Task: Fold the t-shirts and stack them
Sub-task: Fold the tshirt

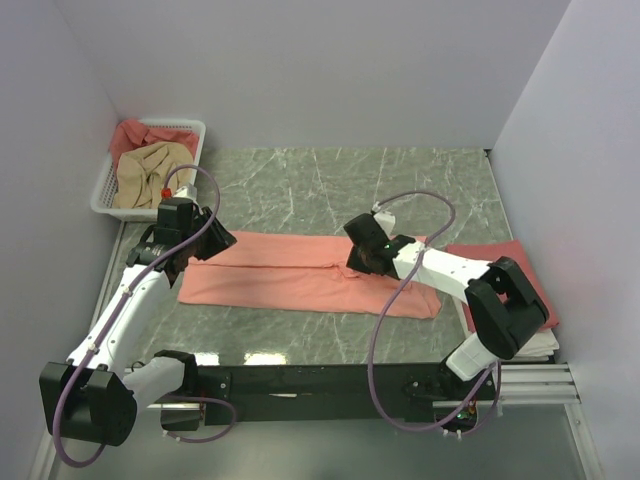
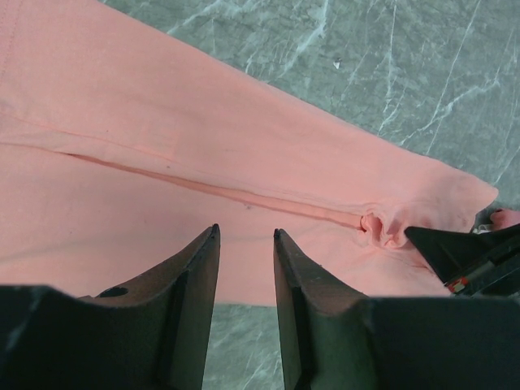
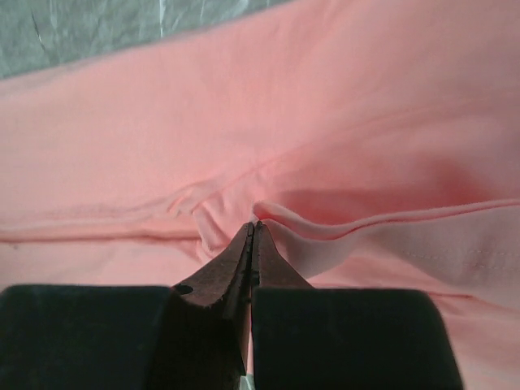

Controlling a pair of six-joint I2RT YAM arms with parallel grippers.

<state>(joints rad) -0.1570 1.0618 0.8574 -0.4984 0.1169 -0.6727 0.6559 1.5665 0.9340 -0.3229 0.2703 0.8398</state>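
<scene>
A salmon-pink t-shirt [image 1: 290, 275] lies on the marble table as a long band folded lengthwise. My right gripper [image 1: 362, 262] is low over the band's middle right. In the right wrist view it [image 3: 253, 226] is shut on a raised pucker of the pink cloth [image 3: 325, 106], with a fold lifted beside the tips. My left gripper [image 1: 215, 243] hovers at the band's left end. In the left wrist view it [image 2: 245, 234] is open above the shirt [image 2: 162, 146] near its front edge, with nothing between the fingers. The right gripper's black tip [image 2: 463, 252] shows there beside the pucker [image 2: 378, 226].
A white lattice basket [image 1: 105, 190] at the back left holds a beige-tan shirt [image 1: 145, 170] and a rose-red one [image 1: 135, 132]. A folded rose-red shirt [image 1: 510, 262] lies at the right edge on a white base [image 1: 540, 345]. Walls close in the left, back and right.
</scene>
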